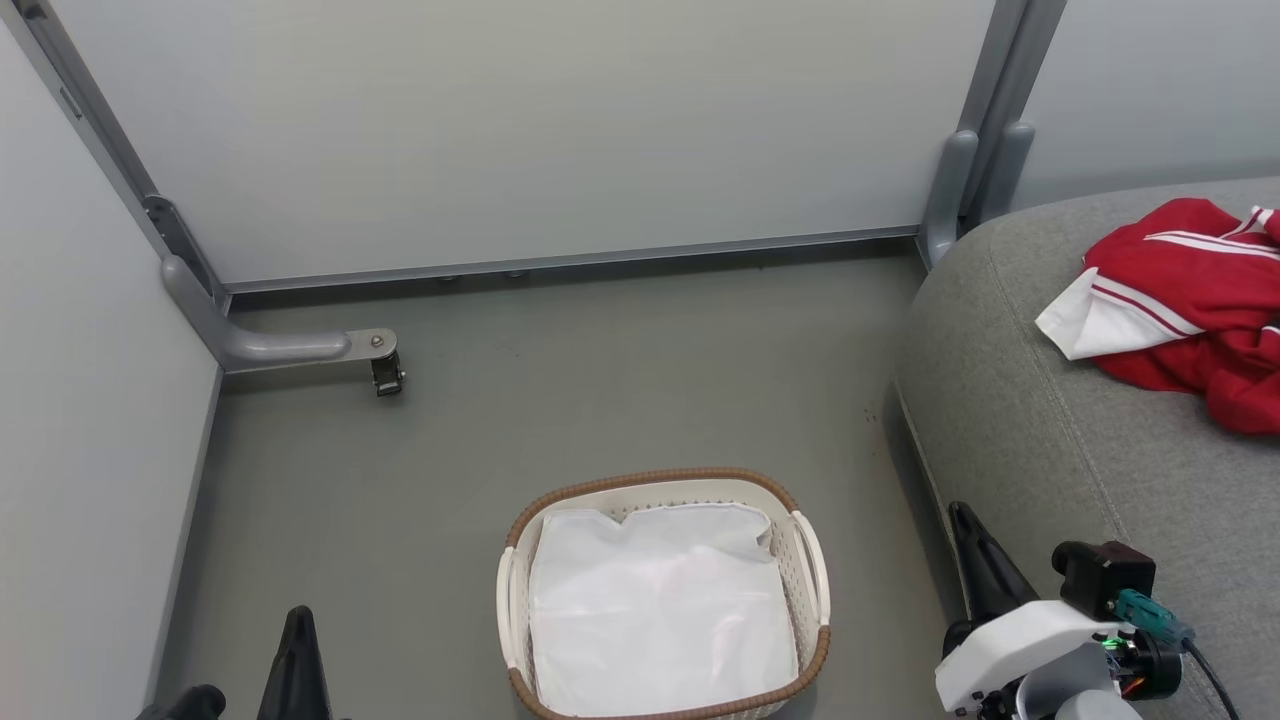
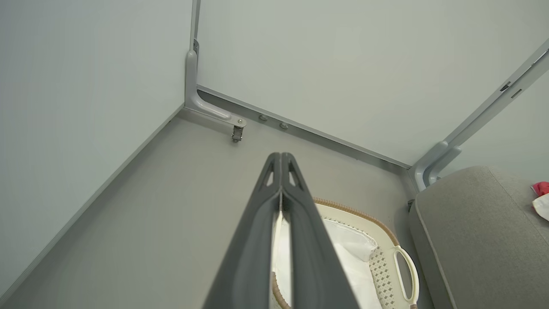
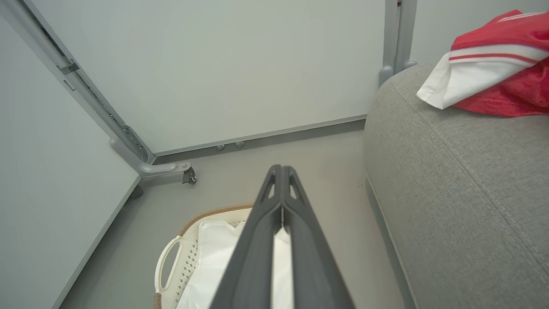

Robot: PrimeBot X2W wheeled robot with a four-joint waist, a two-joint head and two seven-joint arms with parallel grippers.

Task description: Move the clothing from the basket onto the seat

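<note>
One grey seat (image 1: 1050,430) fills the floor's (image 1: 600,400) right side. The red clothing (image 1: 1190,300), a single heap with white trim, lies on the seat toward its far edge; how many garments make up the heap cannot be told. One basket (image 1: 660,482) stands on the floor near the seat's left edge, with one white liner sheet (image 1: 660,610) inside it. There are two hands. The left hand (image 1: 298,625) and the right hand (image 1: 968,530) each have their fingers pressed flat together, gripping nothing and touching nothing. They are held off the floor on either side of the basket, pointing forward.
</note>
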